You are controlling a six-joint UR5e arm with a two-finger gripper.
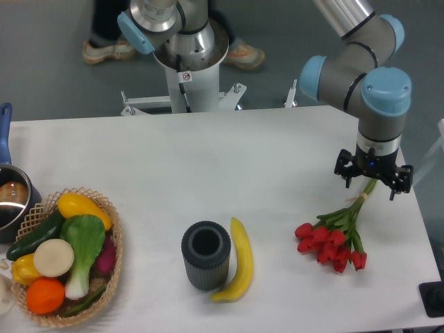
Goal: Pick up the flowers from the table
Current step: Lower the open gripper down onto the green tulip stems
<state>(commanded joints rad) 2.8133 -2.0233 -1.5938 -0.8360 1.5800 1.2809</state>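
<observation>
The gripper [372, 182] hangs over the right end of the table [208, 159], directly above the stem end of the flowers [338, 236]. The bunch runs on a diagonal away from the tool: the tied green stems [363, 198] rise up under the wrist, and the red heads [326, 248] fan out below and to the left of it, lying on or very near the tabletop. So the long axis slants from the gripper down toward the front edge, and the grasp point, the narrow bundle of stems, sits right at the tool rather than off to one side. The black fingertips show below the wrist from this camera, so it can be told that the jaws are spread wide, well above the table, and not clamped on the stems; the stems end just below the fingertips. Judging from that, going down to grip the stems is what the task now turns on, before a straight vertical lift with the heavy heads trailing below. Well to the left of the tool lie a banana [238, 262], a dark cylinder [206, 254] and a basket [114, 239] of vegetables, clear of any lift path.
</observation>
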